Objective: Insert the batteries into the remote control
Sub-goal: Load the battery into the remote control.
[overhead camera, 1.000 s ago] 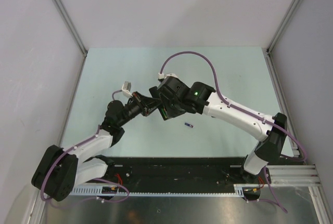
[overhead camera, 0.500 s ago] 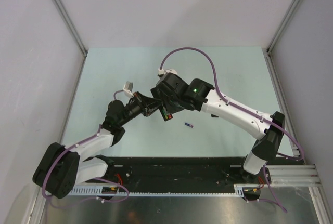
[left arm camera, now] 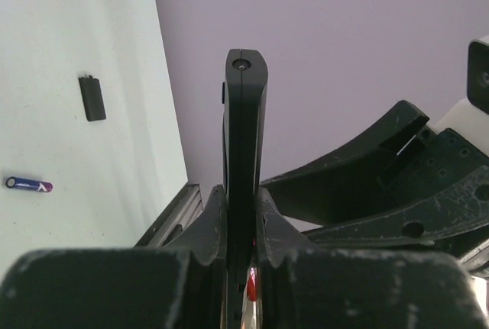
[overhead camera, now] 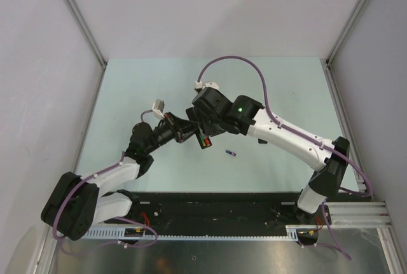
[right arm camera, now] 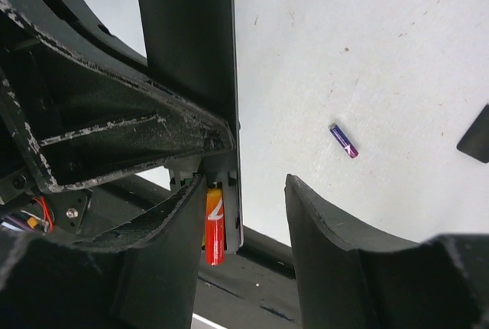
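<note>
The remote (left arm camera: 244, 115) is clamped by the left gripper (left arm camera: 243, 211); the right gripper (right arm camera: 256, 230) is spread apart, a red battery (right arm camera: 215, 226) (in the remote) beside one finger.

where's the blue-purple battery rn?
In the top view the blue-purple battery lies loose on the table, just right of the remote control clamped in the left pincer.

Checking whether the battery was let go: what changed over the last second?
The right fingers opened wider and drew back a little toward the far side of the table, uncovering the red battery sitting in the remote. The left fingers stayed shut on the remote, and the loose battery did not move.
</note>
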Controlling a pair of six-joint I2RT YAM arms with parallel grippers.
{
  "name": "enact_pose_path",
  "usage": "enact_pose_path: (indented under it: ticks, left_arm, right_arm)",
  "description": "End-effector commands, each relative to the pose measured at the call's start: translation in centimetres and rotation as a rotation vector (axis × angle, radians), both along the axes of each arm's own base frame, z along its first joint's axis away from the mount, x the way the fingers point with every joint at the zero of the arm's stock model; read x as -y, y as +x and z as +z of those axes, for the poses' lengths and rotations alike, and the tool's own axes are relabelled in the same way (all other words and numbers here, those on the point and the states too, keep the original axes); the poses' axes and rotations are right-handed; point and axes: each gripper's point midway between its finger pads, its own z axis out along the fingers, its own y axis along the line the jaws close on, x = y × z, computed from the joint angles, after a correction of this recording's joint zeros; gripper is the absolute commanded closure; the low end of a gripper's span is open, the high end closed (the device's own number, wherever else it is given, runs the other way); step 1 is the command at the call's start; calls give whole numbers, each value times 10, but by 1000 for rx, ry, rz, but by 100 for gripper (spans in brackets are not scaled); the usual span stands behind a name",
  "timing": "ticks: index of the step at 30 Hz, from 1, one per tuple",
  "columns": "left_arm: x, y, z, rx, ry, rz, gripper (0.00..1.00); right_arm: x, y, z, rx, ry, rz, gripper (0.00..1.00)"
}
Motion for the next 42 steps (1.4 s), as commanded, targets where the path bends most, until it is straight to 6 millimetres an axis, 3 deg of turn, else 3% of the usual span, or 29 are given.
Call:
enact_pose_path:
  ticks: [1, 7, 8, 10, 13, 15, 16, 18, 19, 21, 23, 29, 42]
  left_arm:
    - [6, -10, 41, 104, -92, -62, 100]
    - [6, -11, 41, 101, -95, -69, 100]
    - [6, -12, 42, 101, -97, -75, 100]
    - [7, -14, 43, 97, -98, -92, 100]
    - [9, -18, 42, 96, -93, -128, 100]
    - [11, -18, 39, 84, -86, -155, 100]
    - [13, -22, 37, 78, -82, -182, 100]
    - [15, -23, 32, 60, -75, -205, 100]
    - [16, -26, 32, 57, -74, -227, 100]
    - [18, -25, 31, 53, -70, -245, 100]
    - [19, -27, 33, 49, -72, -265, 100]
    - [21, -27, 50, 89, -87, -281, 100]
    - [21, -29, 44, 79, -78, -284, 100]
  right_arm:
    - [-3, 10, 42, 89, 126, -46, 49]
    - [2, 6, 66, 154, 209, -23, 48]
    - [6, 0, 82, 178, 262, 2, 48]
    - [8, -1, 81, 215, 298, 26, 47]
    - [16, -14, 91, 256, 388, 101, 46]
    - [16, -30, 109, 284, 474, 188, 44]
    - [18, -35, 94, 278, 451, 232, 43]
    - [14, -46, 96, 299, 506, 297, 39]
    - [18, -56, 84, 283, 517, 333, 37]
    - [17, -64, 84, 312, 564, 376, 26]
    - [23, -69, 69, 318, 553, 391, 20]
    - [32, -73, 49, 346, 561, 395, 19]
    - [19, -70, 50, 358, 590, 424, 24]
